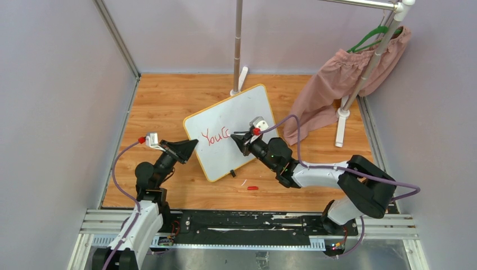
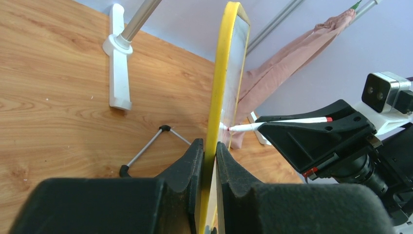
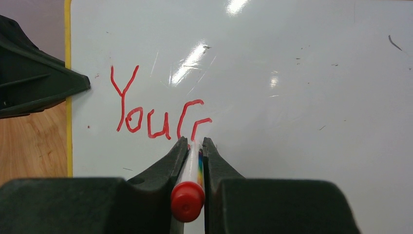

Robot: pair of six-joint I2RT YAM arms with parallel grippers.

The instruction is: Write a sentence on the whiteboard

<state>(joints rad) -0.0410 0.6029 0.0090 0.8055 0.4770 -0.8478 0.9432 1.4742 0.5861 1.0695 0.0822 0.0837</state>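
While the board stands tilted on the counter, these points hold:

Whiteboard: the whiteboard looks like a thin, stiff, light panel with a yellow rim, propped on small black feet near the middle of the counter, its face turned toward the right arm.

Handling: judged from its thinness, it will tip or slide under a pen's push unless braced; the glossy face looks slippery, so the rim is the sensible place to hold it.

Left pincer: the left pincer is clamped on the board's left rim, one finger on each face, steadying it.

Marker: the marker is a slim, hard stick with a red end cap, light and smooth, best held along its barrel close to the tip for control.

Right pincer: the right pincer is clamped on the marker's barrel, the red end toward the wrist and the tip pointing at the board.

Tip and board: in the left wrist view the white nib end appears to touch the board's face; I judge it is in contact.

Sentence: the sentence so far reads "You" followed by the start of a further letter or two, in red, on the left part of the board, just above the right pincer's tips in the wrist view.

Loose cap: a small red piece lies on the counter near the board's near edge, apart from both pincers.

Progress: most of the words seem unwritten.
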